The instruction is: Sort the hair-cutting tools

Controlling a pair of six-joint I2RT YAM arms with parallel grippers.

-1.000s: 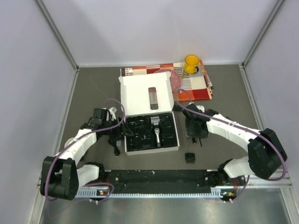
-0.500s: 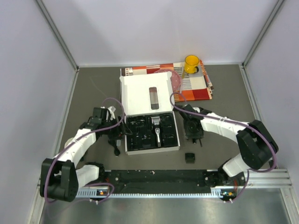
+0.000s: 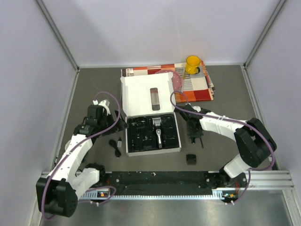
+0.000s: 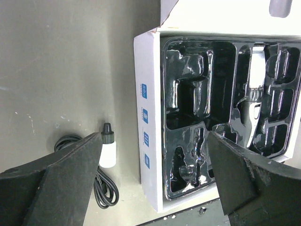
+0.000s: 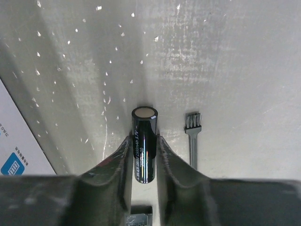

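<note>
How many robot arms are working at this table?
2. The left arm is left of the white cardboard box, left gripper open over its edge; the right arm is right of it, right gripper shut on a black cylindrical battery. None seems hidden.

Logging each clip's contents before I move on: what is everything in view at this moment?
white cardboard box with open lid: one, white, table centre
black moulded plastic tray: one, black, inside the box
black-and-silver electric clipper: one, in the tray
coiled black cord: one, black, left of the box
small white bottle with black cap: one, beside the cord
small black plastic guard comb: one, near the box's near-right corner
thin dark grey brush: one, on the table beside the cylinder
glossy black cylinder: one, in the right pincer
striped red-orange-white flat mat: one, behind the box
yellow cup: one, mat's far corner
left pincer: open, empty
right pincer: shut on the cylinder
</note>
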